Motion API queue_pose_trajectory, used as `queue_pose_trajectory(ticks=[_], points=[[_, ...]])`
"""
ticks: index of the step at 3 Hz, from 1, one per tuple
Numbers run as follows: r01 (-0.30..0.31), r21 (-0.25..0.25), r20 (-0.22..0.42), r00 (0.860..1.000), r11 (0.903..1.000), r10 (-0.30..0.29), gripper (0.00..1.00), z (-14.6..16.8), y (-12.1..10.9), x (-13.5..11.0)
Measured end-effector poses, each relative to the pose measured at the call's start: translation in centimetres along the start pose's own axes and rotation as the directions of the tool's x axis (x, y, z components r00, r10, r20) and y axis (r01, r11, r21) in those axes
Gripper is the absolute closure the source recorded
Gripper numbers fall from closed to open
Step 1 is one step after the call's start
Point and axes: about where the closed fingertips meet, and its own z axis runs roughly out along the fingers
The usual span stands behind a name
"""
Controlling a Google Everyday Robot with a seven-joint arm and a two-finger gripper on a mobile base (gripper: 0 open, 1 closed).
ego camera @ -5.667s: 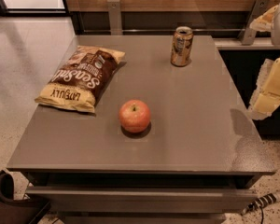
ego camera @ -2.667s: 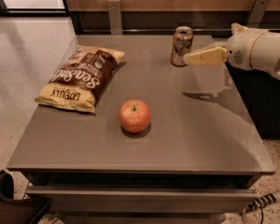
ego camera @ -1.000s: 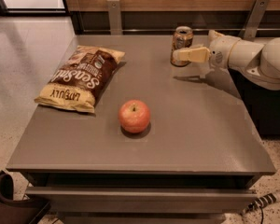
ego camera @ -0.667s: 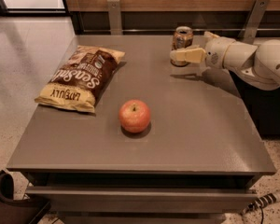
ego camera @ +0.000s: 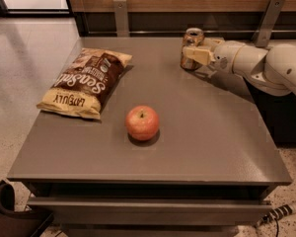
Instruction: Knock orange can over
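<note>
The orange can (ego camera: 191, 37) stands near the far right edge of the grey table (ego camera: 207, 132). It stands upright. Its middle is partly hidden behind the gripper (ego camera: 192, 56), which reaches in from the right on a white arm (ego camera: 256, 63) and touches the can's front side.
A red-orange apple (ego camera: 142, 123) sits in the middle of the table. A brown chip bag (ego camera: 85, 82) lies at the left. A wooden wall with metal brackets (ego camera: 121, 14) runs behind the table. A dark object (ego camera: 10, 216) is on the floor at lower left.
The arm has swung in from the right and moved left until the gripper reached the can. The can still stands upright.
</note>
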Motion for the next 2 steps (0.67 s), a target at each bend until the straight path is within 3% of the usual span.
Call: queue_pose_trajectory(ticks=[1, 2], points=[[0.000, -0.006, 0.000, 1.000, 1.0000, 0.000, 0.77, 0.34, 0.29, -0.01], [-0.001, -0.012, 0.000, 1.000, 0.9999, 0.001, 1.00, 0.62, 0.53, -0.01]])
